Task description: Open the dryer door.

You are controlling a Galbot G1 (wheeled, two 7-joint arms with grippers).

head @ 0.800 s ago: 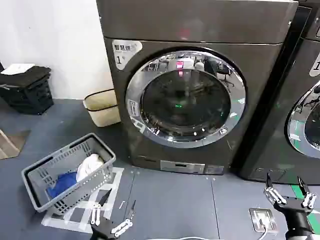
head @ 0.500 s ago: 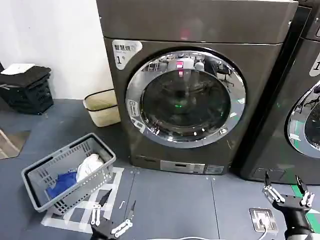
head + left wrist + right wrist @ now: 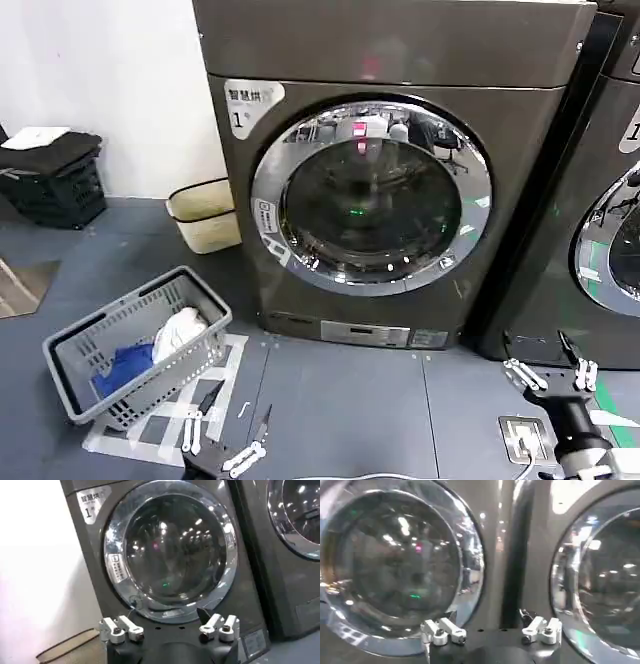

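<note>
The dryer door (image 3: 371, 195) sits shut and flush in the front of the grey-brown machine labelled "1" (image 3: 238, 119). Your right gripper (image 3: 550, 372) hovers low, below and right of the door, jaws spread and empty. Your left gripper (image 3: 228, 437) waits lower left of the door, jaws apart, beside the laundry basket (image 3: 75, 378).

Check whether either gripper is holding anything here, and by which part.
Nothing is held. The left gripper and right gripper are both open, low in front of the dryer door, which is shut and untouched.
</note>
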